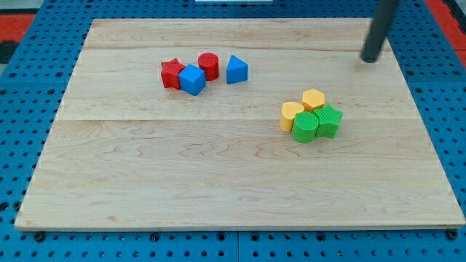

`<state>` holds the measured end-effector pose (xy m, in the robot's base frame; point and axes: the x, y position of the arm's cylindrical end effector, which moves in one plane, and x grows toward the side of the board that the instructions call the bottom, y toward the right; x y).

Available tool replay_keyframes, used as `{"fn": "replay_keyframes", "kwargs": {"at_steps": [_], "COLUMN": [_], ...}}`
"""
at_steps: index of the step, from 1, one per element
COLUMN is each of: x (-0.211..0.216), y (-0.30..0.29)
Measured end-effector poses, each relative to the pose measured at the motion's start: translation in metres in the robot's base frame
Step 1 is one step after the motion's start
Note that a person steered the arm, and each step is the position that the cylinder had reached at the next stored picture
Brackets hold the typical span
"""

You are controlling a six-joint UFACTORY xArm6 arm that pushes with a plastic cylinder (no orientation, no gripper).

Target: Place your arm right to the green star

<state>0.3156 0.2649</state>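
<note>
The green star (329,121) sits right of centre on the wooden board (218,182), at the right end of a tight cluster. A green cylinder (306,127) touches its left side. A yellow hexagon (314,99) and another yellow block (291,115) lie just above and to the left. My tip (370,60) is near the board's top right, above and to the right of the green star, well apart from it.
A second cluster lies at the upper left of centre: a red star (172,73), a blue cube (193,79), a red cylinder (209,65) and a blue triangular block (236,70). A blue pegboard (29,109) surrounds the board.
</note>
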Motion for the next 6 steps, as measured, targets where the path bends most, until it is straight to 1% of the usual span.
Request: {"fn": "replay_keyframes", "kwargs": {"at_steps": [1,3,4,5,6], "x": [0.049,0.055,0.071,0.066,0.112], "y": [0.023,0.024,0.022,0.002,-0.029]}}
